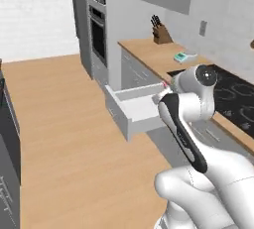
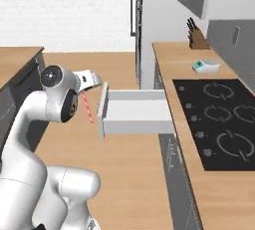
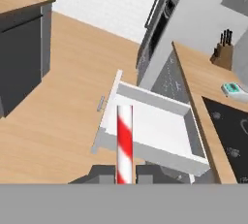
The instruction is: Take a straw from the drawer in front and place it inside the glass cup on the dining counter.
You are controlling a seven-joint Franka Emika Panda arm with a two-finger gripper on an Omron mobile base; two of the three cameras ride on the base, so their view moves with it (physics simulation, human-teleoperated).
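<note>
Jaws closed tight on the straw (image 3: 124, 140), red-and-white striped, which sticks straight out from between the tips of the gripper (image 3: 124, 175); in the right base view it hangs down from the hand, just outside the drawer front. The drawer (image 2: 134, 110) stands pulled open, white inside, under the wood worktop (image 2: 179, 64) with the black cooktop (image 2: 219, 119). Knife block (image 2: 197, 39) at the worktop's far end.

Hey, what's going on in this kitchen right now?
A white robot arm has its gripper shut on a red-and-white striped straw, held in the air just outside the open drawer. The drawer is pulled out from the cabinets under the wood worktop, beside the black cooktop, and its white inside looks bare. The straw has not gone into any cup yet.
</note>
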